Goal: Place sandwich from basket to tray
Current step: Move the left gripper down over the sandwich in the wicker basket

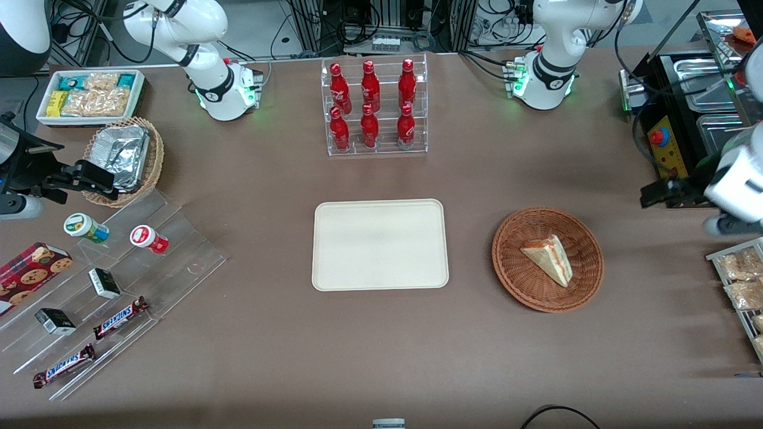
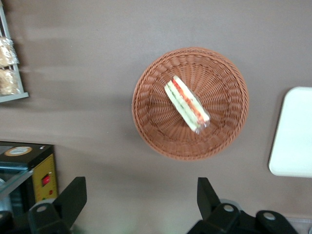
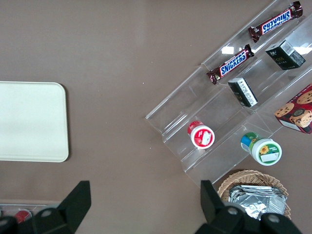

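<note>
The sandwich (image 1: 548,259) is a clear-wrapped triangular wedge lying in the round reddish-brown wicker basket (image 1: 506,262). In the left wrist view the sandwich (image 2: 186,103) shows its red and green filling edge inside the basket (image 2: 151,122). The cream-white tray (image 1: 380,244) lies flat and bare beside the basket, toward the parked arm's end; its corner shows in the left wrist view (image 2: 295,131). My left gripper (image 1: 663,193) hangs above the table toward the working arm's end, apart from the basket. The gripper (image 2: 141,187) is open and empty.
A clear rack of red bottles (image 1: 375,107) stands farther from the front camera than the tray. A black machine with steel pans (image 1: 685,119) and a wire rack of packets (image 1: 742,280) are near my gripper. A stepped acrylic shelf of snacks (image 1: 119,286) lies at the parked arm's end.
</note>
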Available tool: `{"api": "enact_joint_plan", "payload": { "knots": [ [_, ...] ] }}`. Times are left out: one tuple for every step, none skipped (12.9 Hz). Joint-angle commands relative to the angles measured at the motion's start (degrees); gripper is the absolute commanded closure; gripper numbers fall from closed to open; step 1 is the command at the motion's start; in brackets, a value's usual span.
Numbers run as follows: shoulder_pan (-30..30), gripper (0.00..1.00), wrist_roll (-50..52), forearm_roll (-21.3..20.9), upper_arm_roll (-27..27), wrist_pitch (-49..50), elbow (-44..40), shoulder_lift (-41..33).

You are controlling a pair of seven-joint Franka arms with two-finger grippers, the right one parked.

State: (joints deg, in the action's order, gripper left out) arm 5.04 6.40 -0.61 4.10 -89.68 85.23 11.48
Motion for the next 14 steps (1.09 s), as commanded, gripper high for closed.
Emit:
{"api": "enact_joint_plan", "payload": {
  "knots": [
    [1.02,0.00,5.89,-1.23,0.21,-6.70,4.91,2.32],
    [1.11,0.00,7.39,-2.19,0.21,-10.91,8.69,2.32],
    [0.94,0.00,9.93,-2.20,0.38,-14.26,11.42,2.23],
    [0.94,0.00,13.17,-1.94,0.39,-16.65,13.28,2.40],
    [1.02,0.00,18.08,-1.50,0.30,-19.71,15.21,3.01],
    [1.29,0.00,23.43,-1.32,0.21,-22.79,16.97,3.46],
    [2.51,0.00,27.40,-1.32,0.21,-24.91,18.03,4.33],
    [3.30,0.00,30.05,-1.32,0.21,-26.58,18.74,5.47],
    [4.35,0.00,35.21,-1.24,0.21,-28.34,18.83,6.26],
    [4.97,0.00,39.44,-1.32,0.21,-29.23,18.92,7.32],
    [6.29,0.00,41.57,-1.32,0.21,-30.63,19.35,8.20],
    [7.26,0.00,42.20,-1.32,0.21,-32.04,20.40,8.38],
    [7.35,0.00,44.03,-1.32,0.21,-34.23,21.98,8.38],
    [7.61,0.00,44.49,-1.41,0.21,-37.21,24.26,8.38]
  ]
}}
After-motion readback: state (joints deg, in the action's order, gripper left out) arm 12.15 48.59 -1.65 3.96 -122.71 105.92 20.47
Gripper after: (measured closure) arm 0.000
